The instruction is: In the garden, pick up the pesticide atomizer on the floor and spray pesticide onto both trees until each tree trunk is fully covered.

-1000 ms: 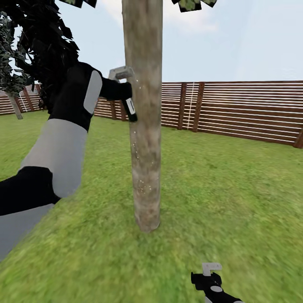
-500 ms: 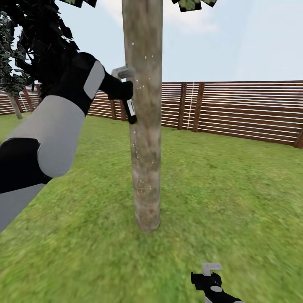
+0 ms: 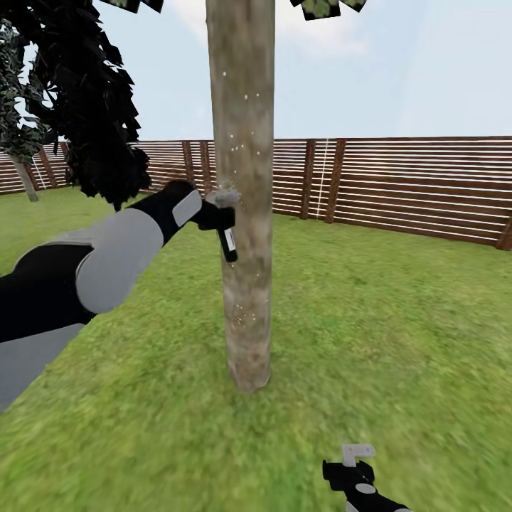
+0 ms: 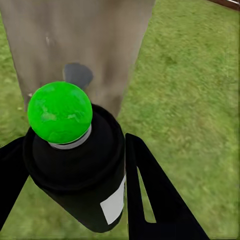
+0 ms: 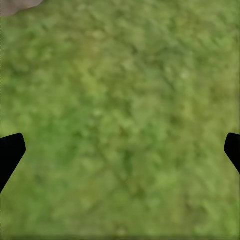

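We see our left gripper (image 3: 222,217) pinching the atomizer (image 3: 229,245) between its fingers (image 4: 155,200), one on each side of the dark bottle. The bottle hangs below the hand with its whitish label showing, right against the left side of the trunk (image 3: 244,213), about midway up the visible column. In the left wrist view the atomizer (image 4: 80,170) shows a green ball on its top, pointing at the trunk (image 4: 100,50) just ahead. Small white specks dot the bark above and below the bottle. Our right gripper (image 3: 352,469) sits low over the lawn (image 3: 398,320), well apart from the tree, with its fingers (image 5: 10,152) spread wide and holding nothing. A fence (image 3: 419,185) runs behind the tree.
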### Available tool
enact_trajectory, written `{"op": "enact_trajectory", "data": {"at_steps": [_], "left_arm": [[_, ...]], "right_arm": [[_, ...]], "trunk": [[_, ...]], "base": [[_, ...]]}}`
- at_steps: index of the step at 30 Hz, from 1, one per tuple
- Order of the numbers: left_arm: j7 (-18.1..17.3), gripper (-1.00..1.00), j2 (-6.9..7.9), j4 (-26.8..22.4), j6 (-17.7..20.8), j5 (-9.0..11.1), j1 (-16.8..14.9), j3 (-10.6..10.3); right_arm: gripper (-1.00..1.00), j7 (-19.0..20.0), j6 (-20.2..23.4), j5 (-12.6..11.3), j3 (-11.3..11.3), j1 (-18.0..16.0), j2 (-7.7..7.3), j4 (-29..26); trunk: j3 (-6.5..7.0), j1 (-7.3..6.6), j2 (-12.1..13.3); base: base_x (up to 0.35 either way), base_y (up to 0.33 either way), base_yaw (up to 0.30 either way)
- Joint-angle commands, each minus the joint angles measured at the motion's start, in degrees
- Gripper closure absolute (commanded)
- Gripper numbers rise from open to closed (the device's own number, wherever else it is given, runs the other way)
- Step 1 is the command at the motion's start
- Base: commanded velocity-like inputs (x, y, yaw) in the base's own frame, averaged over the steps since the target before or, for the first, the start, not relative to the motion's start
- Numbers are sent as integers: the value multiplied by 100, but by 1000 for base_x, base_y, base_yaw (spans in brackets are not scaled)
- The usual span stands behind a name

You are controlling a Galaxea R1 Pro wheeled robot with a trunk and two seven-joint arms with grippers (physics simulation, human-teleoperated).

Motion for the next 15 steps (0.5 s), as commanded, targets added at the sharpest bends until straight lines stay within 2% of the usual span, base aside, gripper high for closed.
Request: {"op": "enact_trajectory", "data": {"at_steps": [1, 8, 12, 15], "left_arm": [[15, 100, -83, -7, -8, 28, 99, 18], [6, 100, -83, -5, -180, 28, 651, 17], [5, 100, -83, -5, -730, 27, 1330, 16], [5, 100, -83, -5, -1079, 26, 1708, 16]], "right_arm": [[-100, -26, -14, 14, 9, -4, 3, 6], [-100, -26, -14, 14, 17, -4, 10, 6], [-100, -25, -14, 14, 17, -4, 13, 13], [-100, -24, -14, 14, 17, -4, 13, 14]], "trunk": [[-5, -1, -3], [-5, -1, -3], [-5, -1, -3], [-5, -1, -3]], "base": [[0, 0, 0], [0, 0, 0], [0, 0, 0], [0, 0, 0]]}}
